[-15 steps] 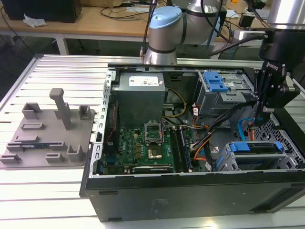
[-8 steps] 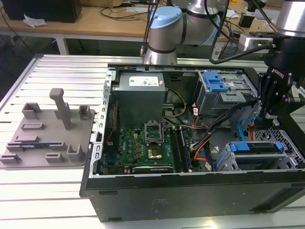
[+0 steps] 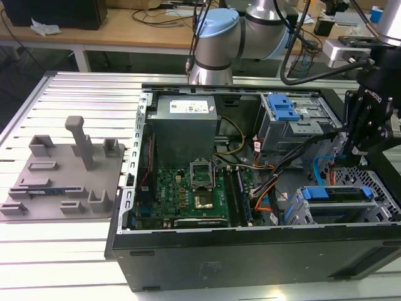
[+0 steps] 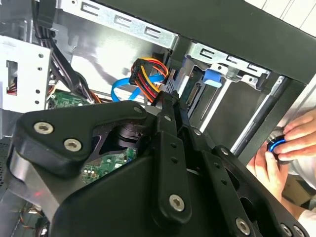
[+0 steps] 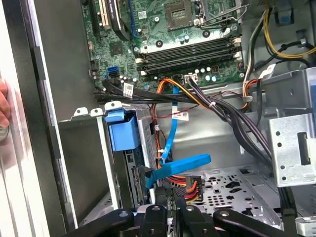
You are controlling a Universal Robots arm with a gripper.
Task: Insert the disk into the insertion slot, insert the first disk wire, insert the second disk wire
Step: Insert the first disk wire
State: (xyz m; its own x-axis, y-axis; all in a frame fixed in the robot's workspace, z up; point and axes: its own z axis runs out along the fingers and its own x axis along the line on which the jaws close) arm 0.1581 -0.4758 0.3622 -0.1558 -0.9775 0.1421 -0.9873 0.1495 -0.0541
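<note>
The disk (image 3: 335,193) in its blue carrier (image 5: 121,131) lies inside the insertion slot (image 3: 371,180), a grey perforated cage at the case's front on the exterior view's right. A flat blue wire (image 5: 174,165) runs to the disk's end, its plug against it. My gripper (image 5: 173,196) hangs just over that end, shut on a black connector with red, yellow and orange wires (image 5: 190,188). In the second wrist view the fingertips (image 4: 168,106) meet right at this coloured bundle (image 4: 148,69), beside the blue wire (image 4: 123,89). My gripper (image 3: 348,160) stands above the cage.
The open case holds a green motherboard (image 3: 194,188), a power supply (image 3: 185,119) and a grey box with a blue latch (image 3: 285,113). Black cable bundles (image 5: 232,118) cross nearby. A person's hand (image 4: 289,140) rests outside the case wall. A grey fixture plate (image 3: 62,175) lies beside the case.
</note>
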